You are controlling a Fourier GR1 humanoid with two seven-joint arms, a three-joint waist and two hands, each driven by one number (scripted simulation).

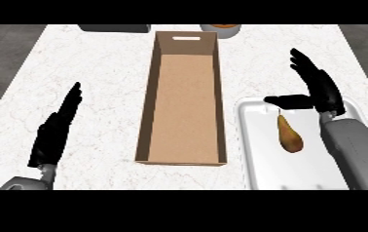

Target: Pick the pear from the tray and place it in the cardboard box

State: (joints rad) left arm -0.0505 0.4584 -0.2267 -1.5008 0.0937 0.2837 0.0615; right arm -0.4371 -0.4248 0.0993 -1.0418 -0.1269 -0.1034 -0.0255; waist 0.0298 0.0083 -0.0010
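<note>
Pear (289, 134) lies mid-tray (253, 143); right hand (320, 87) spread above it, cardboard box (183, 104) just left.

Under your fingers lies a white table (93, 75) with faint grey veining, like polished marble, smooth and slightly glossy. Left of the right hand's fingers (310, 72) stands the long brown cardboard box (183, 104), matt and papery, its floor a lighter tan than its walls. Just below those fingers you see the white rectangular tray (262, 143), smooth like plastic, with a soft sheen. On it lies the brown-yellow pear (289, 134), dull-skinned. Both hands look like matt black plastic; the forearm (348, 148) is smooth grey.
</note>
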